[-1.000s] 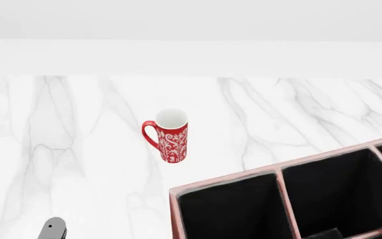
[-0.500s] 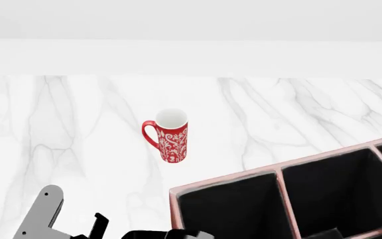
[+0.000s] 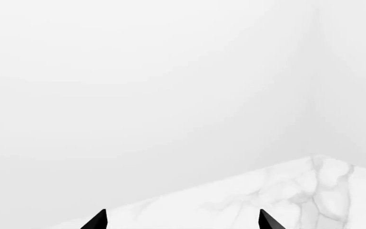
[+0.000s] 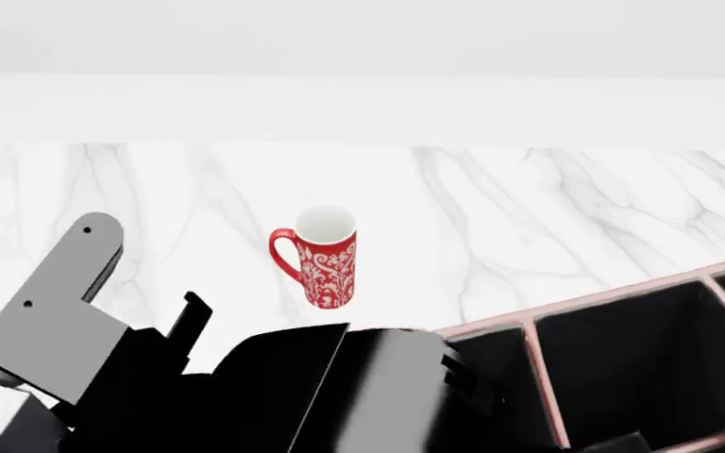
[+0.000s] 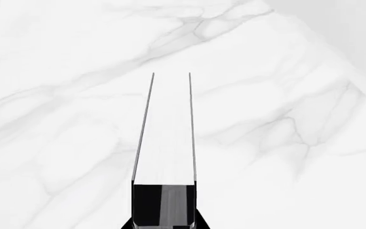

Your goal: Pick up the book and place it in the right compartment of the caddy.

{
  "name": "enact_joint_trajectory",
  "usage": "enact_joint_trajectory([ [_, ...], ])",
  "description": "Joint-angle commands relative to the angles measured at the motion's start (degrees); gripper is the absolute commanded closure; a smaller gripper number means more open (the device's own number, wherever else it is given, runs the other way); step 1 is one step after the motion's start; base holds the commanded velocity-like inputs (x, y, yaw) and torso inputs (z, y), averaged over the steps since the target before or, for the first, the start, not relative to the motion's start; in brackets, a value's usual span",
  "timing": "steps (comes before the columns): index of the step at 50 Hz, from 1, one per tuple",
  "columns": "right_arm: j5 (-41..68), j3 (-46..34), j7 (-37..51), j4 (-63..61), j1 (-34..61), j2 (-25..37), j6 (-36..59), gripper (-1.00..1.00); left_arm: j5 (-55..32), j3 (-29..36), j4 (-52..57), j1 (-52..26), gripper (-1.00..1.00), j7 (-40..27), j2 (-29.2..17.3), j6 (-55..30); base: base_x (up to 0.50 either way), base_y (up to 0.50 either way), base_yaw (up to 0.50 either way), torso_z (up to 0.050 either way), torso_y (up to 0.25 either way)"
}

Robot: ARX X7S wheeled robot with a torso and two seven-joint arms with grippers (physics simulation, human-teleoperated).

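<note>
In the right wrist view the book (image 5: 165,143) points away from me over the marble, with white page edges, thin black covers and a black end. My right gripper (image 5: 164,225) is shut on its near end, a black finger on each side. In the head view a flat black slab (image 4: 277,377), which looks like the book, is raised at the bottom middle against a rounded black arm body (image 4: 395,396). The caddy (image 4: 640,349), with pink rims and black lining, is at the bottom right, its left compartment partly covered. My left gripper (image 3: 181,221) is open and empty, facing the wall.
A red-and-white patterned mug (image 4: 328,260) stands on the marble table (image 4: 564,208) just beyond the raised arms. A grey arm link (image 4: 60,302) rises at the left. A white wall runs behind the table's far edge.
The arms and the black book have risen from the bottom edge of the head view. They now cover the caddy's left compartment. The mug and caddy have not moved.
</note>
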Motion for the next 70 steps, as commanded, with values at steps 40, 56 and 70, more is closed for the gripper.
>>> enact_joint_trajectory([
  [40, 2.2, 24.8, 18.3, 19.5, 19.3, 10.5, 5.7, 1.00, 1.4, 2.9, -1.3, 0.3, -1.00, -0.4, -0.1, 1.4, 0.00, 0.00, 0.00, 0.000, 0.001],
  [56, 3.4, 31.2, 24.2, 18.6, 18.5, 18.2, 7.4, 1.00, 0.9, 3.0, -1.0, 0.5, -1.00, -0.8, -0.4, 1.4, 0.00, 0.00, 0.00, 0.000, 0.001],
  [70, 4.6, 36.1, 27.7, 18.1, 16.9, 23.5, 7.6, 1.00, 0.8, 3.2, -1.0, 0.6, -1.00, -1.0, -0.6, 1.4, 0.00, 0.00, 0.00, 0.000, 0.001],
])
